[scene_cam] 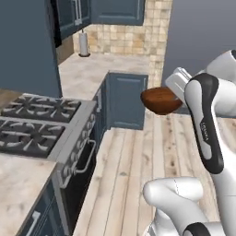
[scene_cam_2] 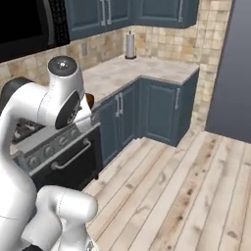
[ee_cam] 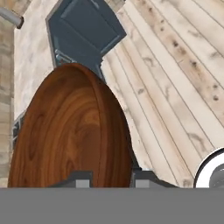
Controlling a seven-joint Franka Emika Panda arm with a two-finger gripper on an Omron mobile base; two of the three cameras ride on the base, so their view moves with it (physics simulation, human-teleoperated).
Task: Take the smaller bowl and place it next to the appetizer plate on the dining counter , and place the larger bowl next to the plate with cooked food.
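The smaller bowl [scene_cam: 159, 100], glossy reddish-brown and wood-grained, hangs nearly upright in the air above the plank floor. My gripper [ee_cam: 111, 179] is shut on its rim, one finger inside the bowl and one outside. In the hand view the bowl [ee_cam: 70, 131] takes up the left half. From the right base camera a sliver of the bowl [scene_cam_2: 90, 101] peeks out behind my arm. The larger bowl, the appetizer plate, the plate with cooked food and the dining counter are out of view.
A gas stove [scene_cam: 32, 122] with an oven door stands to the left. Behind it runs a beige kitchen worktop [scene_cam: 87, 69] on blue cabinets [scene_cam: 126, 101], with a paper towel roll [scene_cam: 83, 44] at the back. Light wood floor [scene_cam: 138, 156] stretches ahead and right.
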